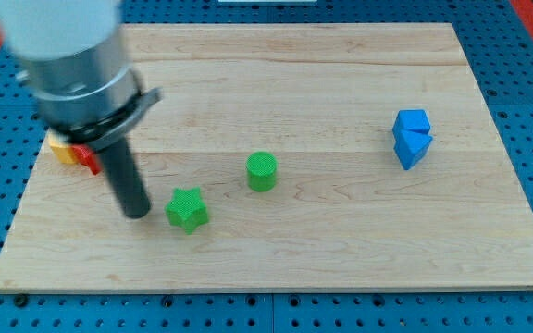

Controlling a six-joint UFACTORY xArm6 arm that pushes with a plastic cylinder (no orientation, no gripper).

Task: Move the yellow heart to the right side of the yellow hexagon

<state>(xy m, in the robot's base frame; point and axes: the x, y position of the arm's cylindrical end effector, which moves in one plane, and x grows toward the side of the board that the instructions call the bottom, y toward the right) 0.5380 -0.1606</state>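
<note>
My tip point(136, 212) rests on the board at the view's lower left, just left of the green star point(187, 210). The arm's body covers most of the red and yellow cluster at the view's left. Only a sliver of a yellow block point(61, 149) and part of the red star point(86, 157) show beside the rod. I cannot tell which yellow block that sliver is. The other yellow block and the red cylinder are hidden.
A green cylinder point(262, 171) stands near the board's middle. Two blue blocks point(411, 138) sit together at the view's right. The wooden board point(340, 55) lies on a blue pegboard.
</note>
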